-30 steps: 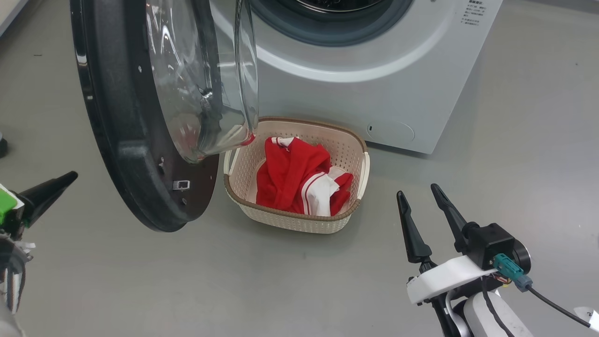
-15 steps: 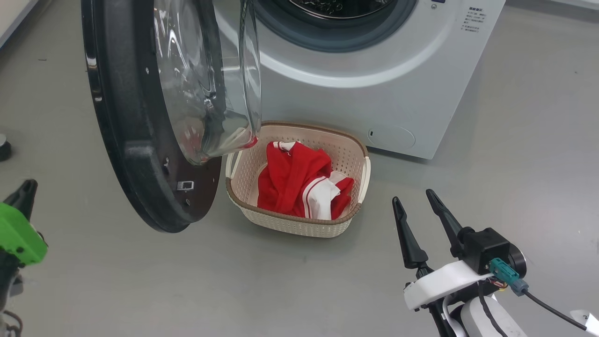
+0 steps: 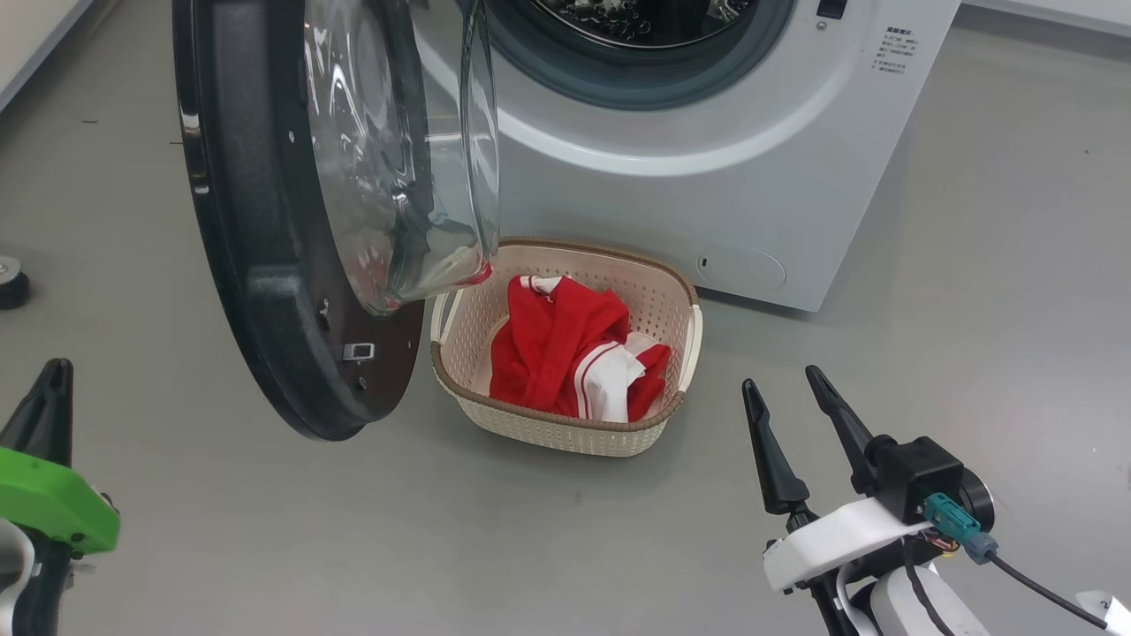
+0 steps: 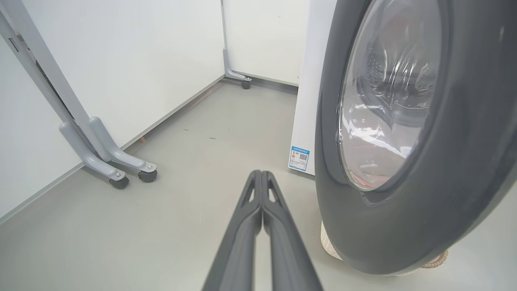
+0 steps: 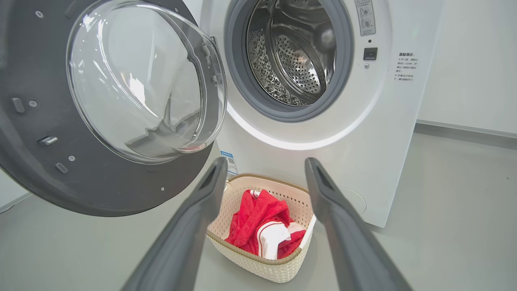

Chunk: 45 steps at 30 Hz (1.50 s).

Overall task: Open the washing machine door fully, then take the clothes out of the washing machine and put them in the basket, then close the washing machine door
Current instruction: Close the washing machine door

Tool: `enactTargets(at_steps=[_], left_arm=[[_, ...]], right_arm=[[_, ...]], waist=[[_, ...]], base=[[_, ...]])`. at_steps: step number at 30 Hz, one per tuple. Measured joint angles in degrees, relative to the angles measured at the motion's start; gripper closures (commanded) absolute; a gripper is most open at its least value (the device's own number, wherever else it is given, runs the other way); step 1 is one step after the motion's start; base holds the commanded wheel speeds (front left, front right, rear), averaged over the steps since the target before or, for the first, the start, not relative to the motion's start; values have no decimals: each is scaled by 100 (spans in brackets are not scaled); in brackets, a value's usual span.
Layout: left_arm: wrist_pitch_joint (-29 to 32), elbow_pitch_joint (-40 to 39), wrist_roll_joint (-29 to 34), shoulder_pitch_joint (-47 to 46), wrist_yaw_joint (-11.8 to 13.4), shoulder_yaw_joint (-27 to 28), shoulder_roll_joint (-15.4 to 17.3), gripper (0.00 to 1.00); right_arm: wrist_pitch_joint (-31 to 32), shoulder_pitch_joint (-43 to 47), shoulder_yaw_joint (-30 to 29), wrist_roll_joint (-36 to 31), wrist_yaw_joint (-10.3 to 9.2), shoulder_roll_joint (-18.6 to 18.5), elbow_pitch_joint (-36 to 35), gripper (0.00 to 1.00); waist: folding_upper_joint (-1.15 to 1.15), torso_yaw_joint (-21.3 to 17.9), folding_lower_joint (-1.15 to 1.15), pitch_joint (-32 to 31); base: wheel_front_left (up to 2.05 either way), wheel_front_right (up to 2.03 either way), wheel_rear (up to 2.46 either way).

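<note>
The washing machine (image 3: 707, 177) stands with its black round door (image 3: 265, 265) swung open to the left, glass porthole bulging toward the basket. The steel drum (image 5: 295, 52) shows bare metal. Red clothes (image 3: 565, 353) with white stripes lie in the cream basket (image 3: 565, 433) on the floor before the machine. My left gripper (image 3: 55, 367) is shut and holds nothing, at the lower left, left of the door; in the left wrist view its tips (image 4: 260, 173) point past the door (image 4: 444, 202). My right gripper (image 3: 781, 378) stands open and holds nothing, right of the basket (image 5: 258, 266).
Grey floor lies all around. A grey frame on castors (image 4: 113, 161) stands by the white wall left of the machine. A small black wheel (image 3: 11, 283) sits at the far left. A blue label (image 4: 299, 158) marks the machine's side.
The head camera has shifted, so the machine sits lower in view. My left gripper swung from pointing right at the door to pointing up. The right gripper stays about where it was.
</note>
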Motion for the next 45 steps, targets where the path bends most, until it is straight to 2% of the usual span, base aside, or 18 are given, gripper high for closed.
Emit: enactTargets(at_steps=[9,17,18,19,20,32,45], left_arm=[[-1007,46,178,179,0,15,-152,100],[-1493,162,187,282,0,-65,-288,100],[-1569,167,213,297,0,-67,-287,80],[-1674,166,319,313,0,-66,-278,14],[-1739,168,419,321,0,-70,-269,0],[-2116,365,525,365,0,-193,-275,0],[-2256,526,644,365,0,-286,-274,0]], right_arm=[[0,55,-25,0,-2,1,-5,0],[0,56,-27,1,-3,2,-15,0],[0,56,-27,1,-4,2,-18,0],[0,56,-30,3,-8,2,-20,0],[0,56,-31,4,-11,2,-24,0],[-2,57,-35,5,-44,5,-35,0],[-9,59,-40,7,-44,7,-35,0]], waist=[[0,36,0,-3],[0,26,0,7],[0,23,0,9],[0,20,0,11],[0,17,0,14],[0,-7,0,44],[0,6,0,9]], base=[[0,0,0],[0,0,0],[0,0,0],[0,0,0],[0,0,0],[0,0,0],[0,0,0]])
